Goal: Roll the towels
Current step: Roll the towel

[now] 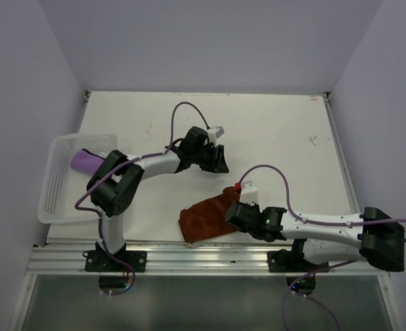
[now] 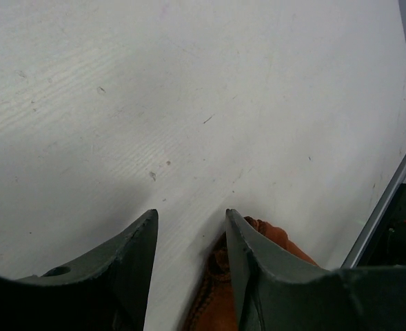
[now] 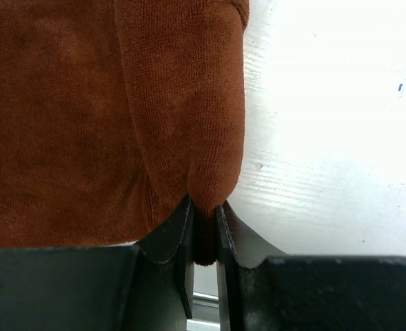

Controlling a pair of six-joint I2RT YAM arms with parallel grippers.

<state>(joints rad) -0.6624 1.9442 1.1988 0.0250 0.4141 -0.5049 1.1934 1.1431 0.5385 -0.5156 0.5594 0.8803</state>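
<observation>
White tabletop [image 1: 278,138], matte, w/ a few small dark scuffs & faint grain. Pale lavender-grey walls on 3 sides: left wall [image 1: 20,76], far wall [image 1: 209,41], right wall [image 1: 392,89]. Aluminium rail [image 1: 203,256] along near edge; thin metal strip [image 1: 340,162] down right edge. Grey-green surface [image 1: 203,303] nearer still. Light even, shadows soft.

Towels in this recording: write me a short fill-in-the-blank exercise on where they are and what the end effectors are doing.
The purple towel lies in the white ____.
The right end effector pinches the orange towel, which lies on the ____.
The left end effector is ____ and holds nothing.
Missing words: basket; table; open.
</observation>
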